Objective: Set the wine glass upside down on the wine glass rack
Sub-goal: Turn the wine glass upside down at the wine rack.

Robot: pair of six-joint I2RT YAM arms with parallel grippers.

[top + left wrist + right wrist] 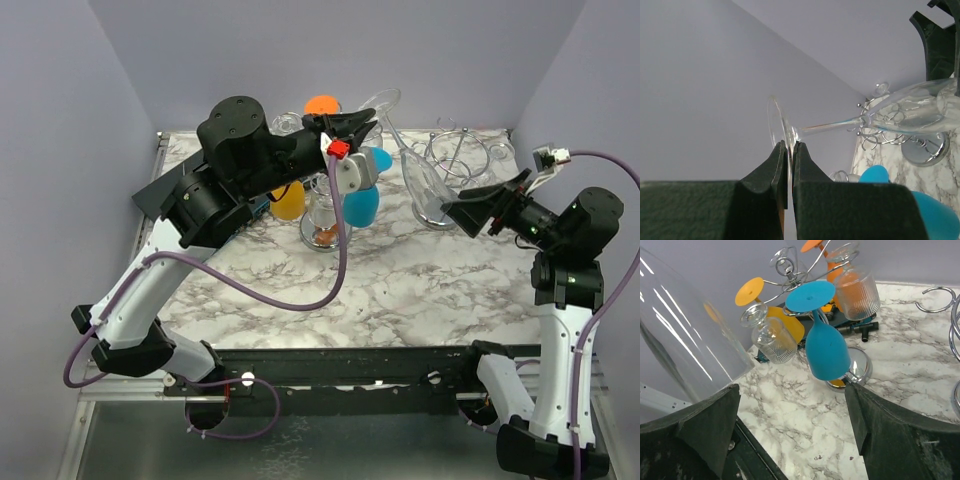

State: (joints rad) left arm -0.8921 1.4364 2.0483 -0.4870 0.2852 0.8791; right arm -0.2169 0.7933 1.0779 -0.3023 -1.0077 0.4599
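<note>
The main risk is the hold itself: the left gripper (788,147) is pinched tight on the thin edge of the wine glass (425,180) foot only, so the heavy bowl hangs far out on the stem and could swing or slip the disc from the pads; the right gripper (478,203) stands wide open and holds nothing, its fingers about the bowl's mouth, so it gives no support; a swing could knock the bowl into the nearly bare wire rack (460,155) or the blue glass (825,347) on the loaded rack (790,277). The glass is in the air over the table's (400,290) back right part, between the racks; its long axis slants from the foot at the back to the bowl nearer the right edge, mouth facing the right gripper.
</note>
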